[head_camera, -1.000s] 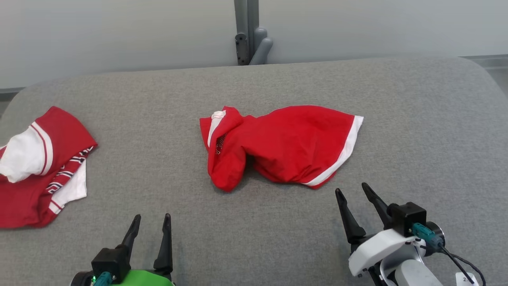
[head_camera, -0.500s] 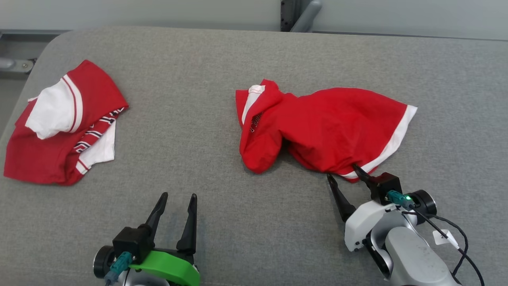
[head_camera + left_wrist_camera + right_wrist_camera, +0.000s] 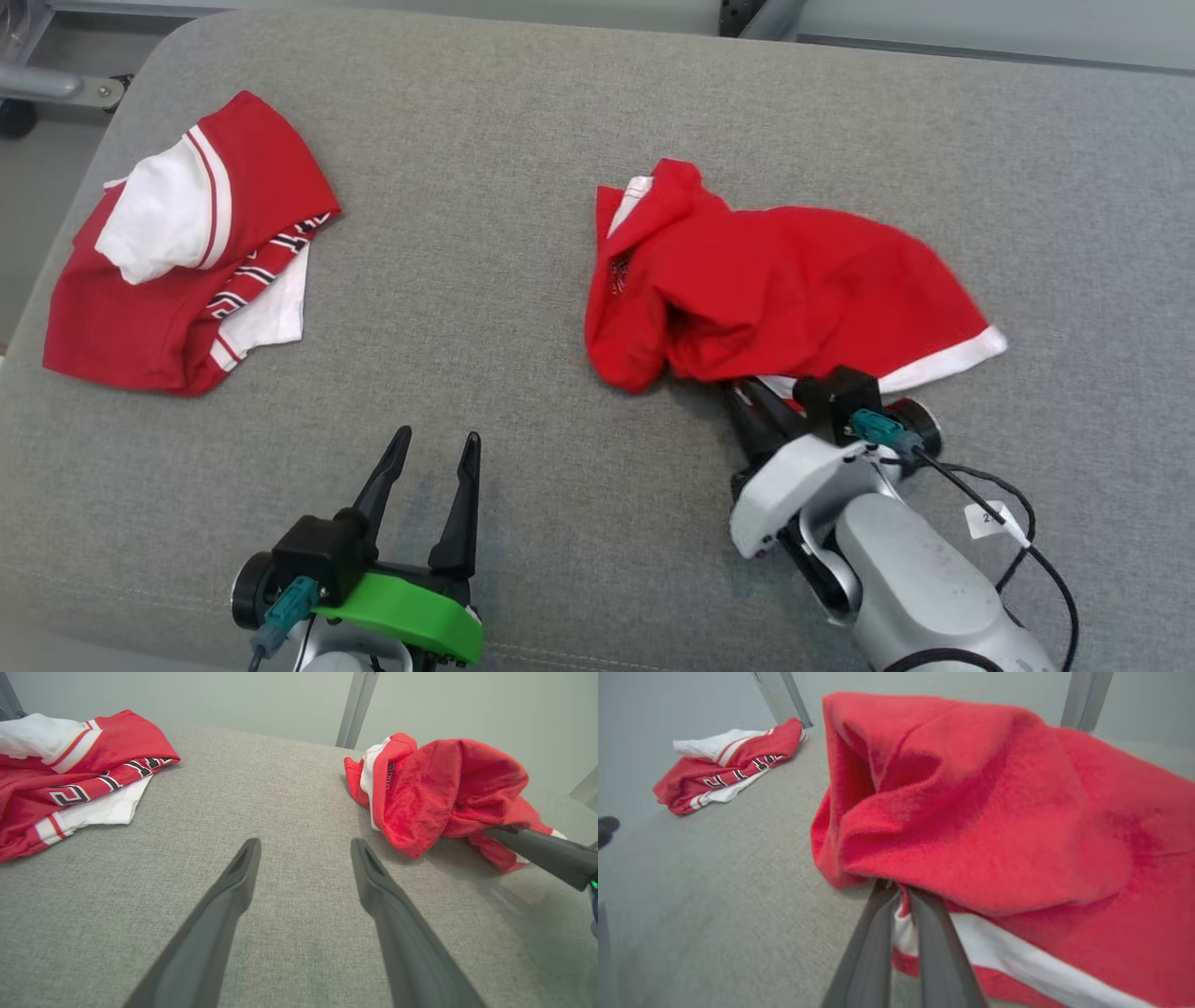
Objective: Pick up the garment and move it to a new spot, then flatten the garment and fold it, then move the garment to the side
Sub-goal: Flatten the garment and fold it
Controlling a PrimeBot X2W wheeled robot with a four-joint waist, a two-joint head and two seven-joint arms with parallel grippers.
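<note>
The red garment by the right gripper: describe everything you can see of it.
The red garment is soft, knit-looking fabric, crumpled in a loose heap. A white band edges its near right side; white trim and small dark lettering show at its left end. It lies right of centre on the grey padded surface. The right gripper is shut on its near edge, at the white band.
</note>
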